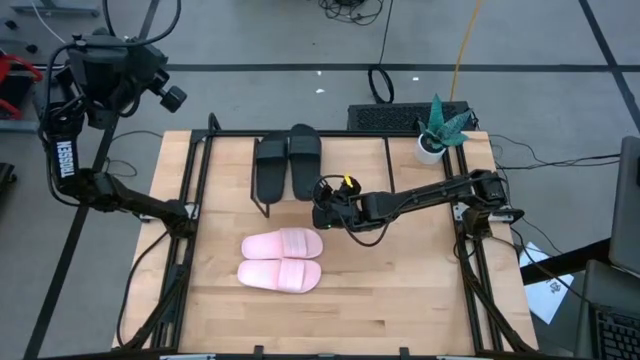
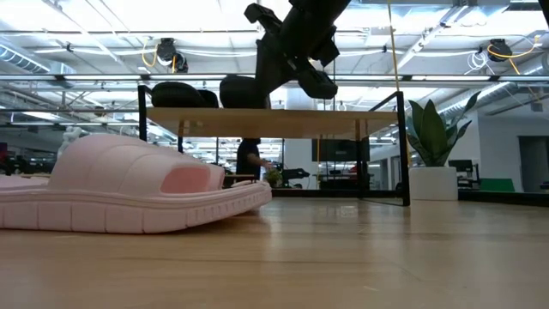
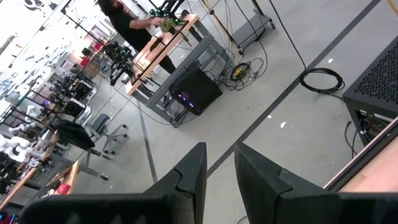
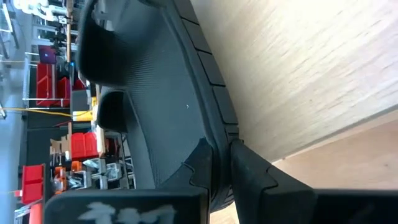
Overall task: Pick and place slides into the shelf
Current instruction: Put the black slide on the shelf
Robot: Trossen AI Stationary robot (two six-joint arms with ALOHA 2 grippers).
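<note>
My right gripper [image 1: 320, 203] pinches the heel rim of a black slide [image 1: 305, 160] lying beside its mate [image 1: 270, 163] on the shelf [image 1: 400, 160], while both pink slides [image 1: 282, 260] wait on the table [image 1: 400, 290].

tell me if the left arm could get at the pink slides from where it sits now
Probably not as it sits: the left tool is raised off the table's far-left corner, pointing mostly sideways. The pink slides lie uncovered mid-table, and the right tool grips a black slide farther back.

Dark jointed arms, white-lettered left arm [image 1: 66, 158]
</note>
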